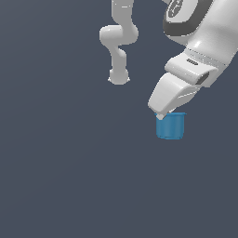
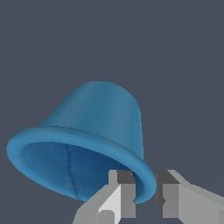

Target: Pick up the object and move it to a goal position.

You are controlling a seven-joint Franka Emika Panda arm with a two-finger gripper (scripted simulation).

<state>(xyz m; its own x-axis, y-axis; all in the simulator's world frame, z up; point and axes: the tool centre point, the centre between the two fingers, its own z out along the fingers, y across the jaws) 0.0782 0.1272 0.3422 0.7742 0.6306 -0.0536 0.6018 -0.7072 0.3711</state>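
Observation:
The object is a small bright blue cup [image 1: 171, 126] with a thicker rim band, held upright above the dark grey floor at the exterior view's right. My gripper [image 1: 160, 115] comes down at a slant from the upper right, and its tip is on the cup's rim at the side toward the exterior view's left. In the wrist view the cup [image 2: 96, 118] fills the lower left of the frame, open end toward the camera. My gripper [image 2: 144, 188] straddles the rim wall, with one finger [image 2: 124, 192] inside the cup and the other outside, both pressed against the wall.
The arm's white base and lower links [image 1: 119, 42] stand at the back, in the upper middle of the exterior view. The plain dark grey floor [image 1: 69, 162] lies below the cup.

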